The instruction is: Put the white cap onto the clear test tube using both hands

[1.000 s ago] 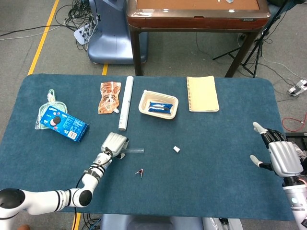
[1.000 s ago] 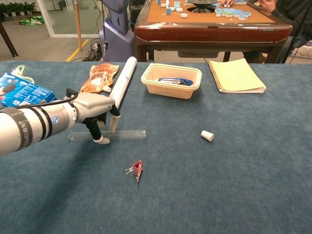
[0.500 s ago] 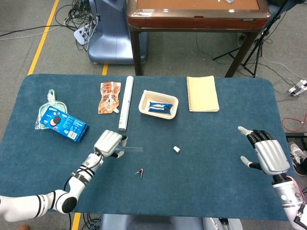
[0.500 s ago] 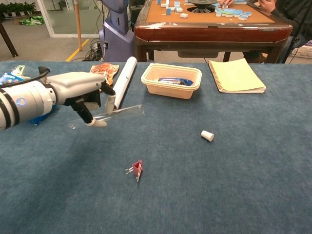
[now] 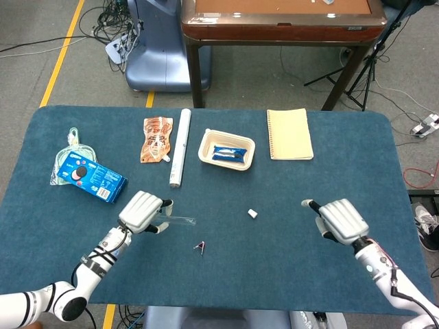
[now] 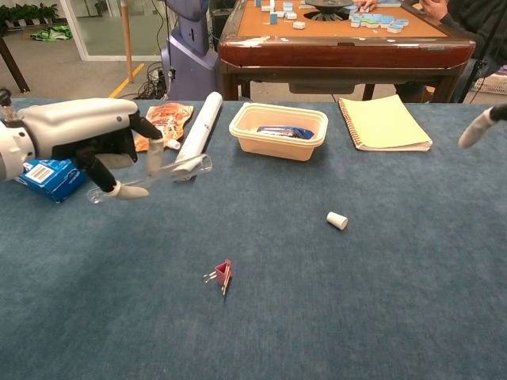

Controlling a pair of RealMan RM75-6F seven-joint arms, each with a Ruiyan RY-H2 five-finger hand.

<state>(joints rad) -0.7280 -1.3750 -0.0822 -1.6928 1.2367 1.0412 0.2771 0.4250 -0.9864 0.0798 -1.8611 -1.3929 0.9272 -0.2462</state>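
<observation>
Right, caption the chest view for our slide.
Left hand holds the tube above the table; cap lies apart.

Left hand [image 6: 87, 138] holds test tube [image 6: 150, 176]; cap [image 6: 337, 220] apart.

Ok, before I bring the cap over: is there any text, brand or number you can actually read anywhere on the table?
None can be read for certain.
Blue snack box: printing and a round cookie picture, lettering too small.
Its white label in the chest view: blurred.
Orange pouch: print too blurred.
Blue packet in the tray: no legible text.
Yellow notebook: blank cover.
</observation>
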